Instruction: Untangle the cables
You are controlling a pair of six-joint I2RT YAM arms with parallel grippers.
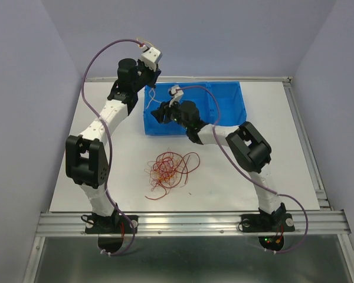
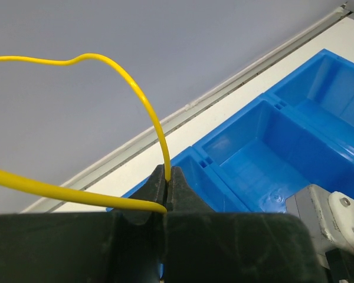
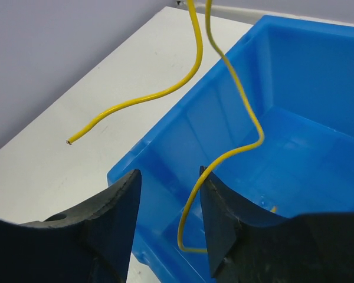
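**Top external: yellow cable (image 2: 97, 56) hangs from left gripper (image 2: 167, 184), and right gripper (image 3: 168, 180) is open around it**

Nearest us, the tangle (image 1: 168, 170) of red and orange cables sits on the table (image 1: 224, 183), between the two arm bases. Neither gripper is close to it. The yellow cable looks well clear of it.

Further out, the right gripper hovers over the left-end compartment of the blue bin (image 1: 227, 106). Its jaws stand apart and clamp nothing. In the right wrist view one strand of the yellow cable drops into the gap, close to the finger on the right of that view. We cannot tell if it touches. The strand's lower end curls down into the compartment. A second strand ends free, out over the table beside the bin.

Farthest, the left gripper is raised above the bin's far-left corner. Its jaws are pinched tight on the yellow cable, which bends through the pinch with two strands leading out.

Key relation: the cable's long axis runs roughly vertical, from the left jaws above down through the right jaws' gap into the bin. The left arm alone carries it.

Our read is that this cable is separated and over the bin. The next move likely needs the left jaws to let go, once the right fingers have closed on the strand.
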